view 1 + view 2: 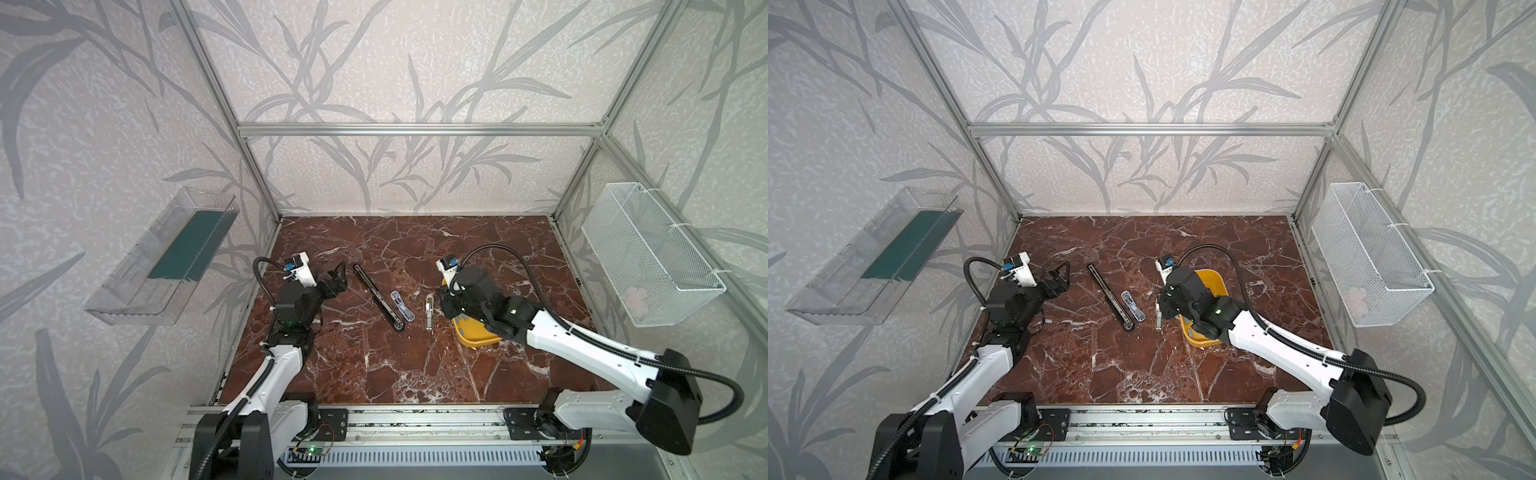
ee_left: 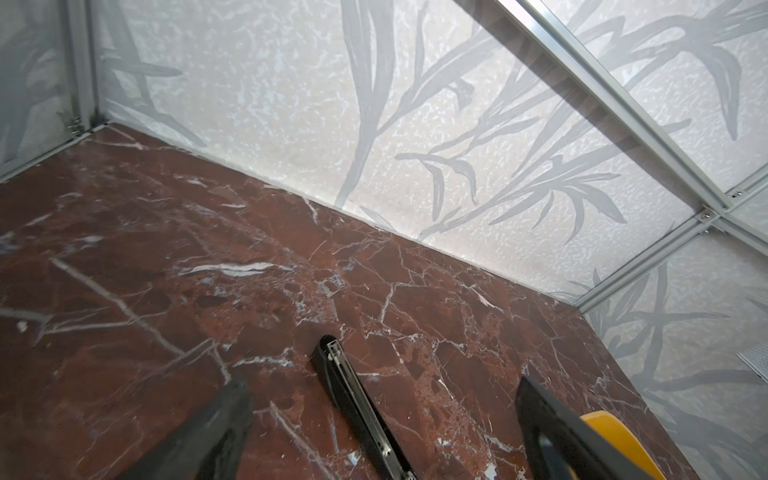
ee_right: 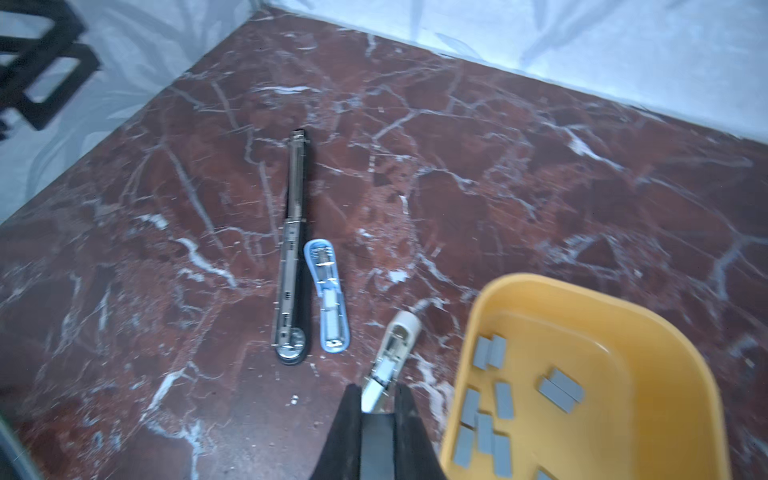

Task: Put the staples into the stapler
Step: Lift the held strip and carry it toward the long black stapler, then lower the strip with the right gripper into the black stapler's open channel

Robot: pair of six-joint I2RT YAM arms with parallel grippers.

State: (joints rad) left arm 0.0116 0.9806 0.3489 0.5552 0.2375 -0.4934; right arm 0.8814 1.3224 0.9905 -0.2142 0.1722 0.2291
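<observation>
Three staplers lie open on the marble table: a long black one (image 1: 378, 297) (image 1: 1111, 297) (image 3: 293, 249), a small blue one (image 1: 402, 306) (image 3: 328, 299) and a white one (image 1: 428, 312) (image 1: 1158, 318) (image 3: 397, 349). Several grey staples (image 3: 559, 390) lie in a yellow tray (image 3: 540, 286) (image 1: 473, 336). My right gripper (image 3: 376, 390) (image 1: 446, 297) hangs over the near end of the white stapler, shut on a grey staple strip (image 3: 376, 440). My left gripper (image 1: 338, 276) (image 2: 382, 382) hovers open, left of the black stapler's far end (image 2: 357, 411), holding nothing.
A white wire basket (image 1: 648, 257) hangs on the right wall and a clear plastic bin (image 1: 166, 257) on the left wall. Tiny loose staple bits (image 3: 294, 400) lie on the table near the black stapler's base. The right arm covers part of the yellow tray in both top views.
</observation>
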